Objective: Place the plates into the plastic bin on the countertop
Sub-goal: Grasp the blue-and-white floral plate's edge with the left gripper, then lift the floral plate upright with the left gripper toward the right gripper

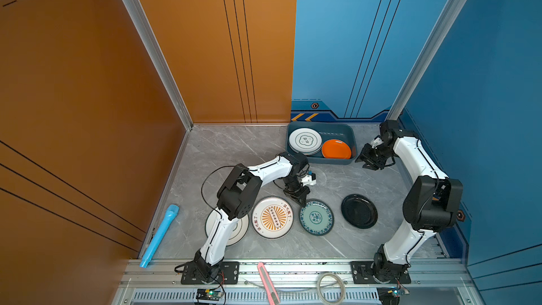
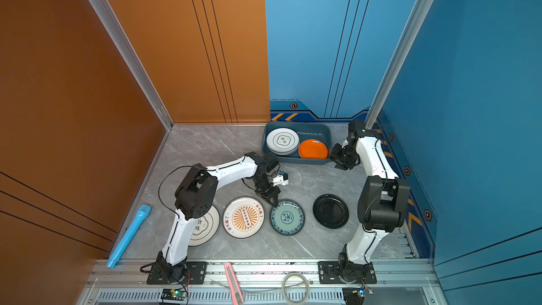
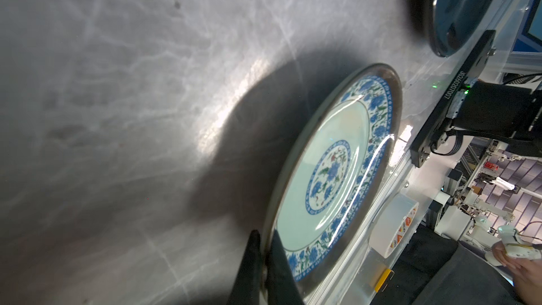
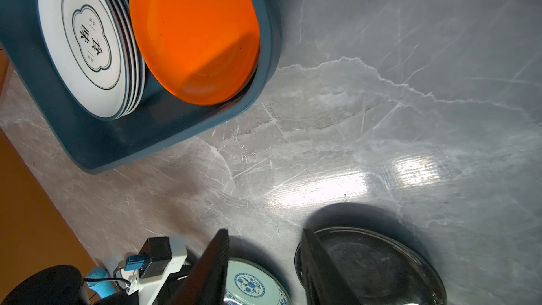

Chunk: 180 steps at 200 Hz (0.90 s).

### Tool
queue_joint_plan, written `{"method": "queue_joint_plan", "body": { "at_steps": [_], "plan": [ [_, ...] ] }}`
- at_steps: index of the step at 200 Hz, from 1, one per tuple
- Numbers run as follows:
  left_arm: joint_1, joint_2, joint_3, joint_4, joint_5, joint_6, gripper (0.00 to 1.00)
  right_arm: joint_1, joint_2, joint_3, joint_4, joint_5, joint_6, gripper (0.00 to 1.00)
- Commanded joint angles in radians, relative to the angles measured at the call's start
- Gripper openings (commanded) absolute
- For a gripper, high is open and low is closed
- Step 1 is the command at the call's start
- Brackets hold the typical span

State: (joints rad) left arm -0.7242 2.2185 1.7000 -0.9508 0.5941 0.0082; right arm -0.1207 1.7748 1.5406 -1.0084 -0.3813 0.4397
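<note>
My left gripper (image 1: 302, 200) is shut on the far left rim of the teal-patterned plate (image 1: 316, 218), with its fingers (image 3: 252, 259) pinching the edge of the plate (image 3: 322, 171). On the countertop (image 1: 228, 154) beside it lie a sunburst plate (image 1: 272, 217), a black plate (image 1: 359, 211) and a white plate (image 2: 205, 225) partly under the left arm. The plastic bin (image 1: 319, 161) at the back holds a stack of white plates (image 1: 305, 141) and an orange plate (image 1: 336, 148). My right gripper (image 1: 363, 161) hovers open and empty just right of the bin (image 4: 164, 139).
A light blue tube (image 1: 159, 236) lies along the left wall. A pink utility knife (image 1: 268, 283) and a coil of clear hose (image 1: 331, 287) rest on the front aluminium frame. A tape roll (image 3: 393, 227) sits past the front edge.
</note>
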Motion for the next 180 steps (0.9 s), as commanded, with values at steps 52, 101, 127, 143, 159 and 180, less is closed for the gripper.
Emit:
{"method": "queue_joint_plan", "body": {
  "at_steps": [52,101,127,143,159,180],
  "plan": [
    [0.07,-0.034,0.054,-0.011,0.055,-0.063,0.0,-0.002,-0.076,-0.049,0.157,-0.229,-0.001,0.61],
    [0.129,-0.109,0.093,-0.012,0.128,-0.123,0.0,0.03,-0.061,-0.062,0.281,-0.384,0.044,0.8],
    [0.164,-0.123,0.153,-0.012,0.182,-0.168,0.0,0.055,-0.039,-0.043,0.303,-0.442,0.039,0.82],
    [0.186,-0.109,0.212,-0.01,0.222,-0.2,0.0,0.072,-0.023,-0.028,0.308,-0.467,0.028,0.83],
    [0.209,-0.093,0.263,0.013,0.25,-0.242,0.0,0.089,-0.007,-0.012,0.308,-0.486,0.014,0.83],
    [0.236,-0.067,0.312,0.054,0.269,-0.308,0.0,0.107,0.018,0.009,0.307,-0.503,0.001,0.83]
  ]
}}
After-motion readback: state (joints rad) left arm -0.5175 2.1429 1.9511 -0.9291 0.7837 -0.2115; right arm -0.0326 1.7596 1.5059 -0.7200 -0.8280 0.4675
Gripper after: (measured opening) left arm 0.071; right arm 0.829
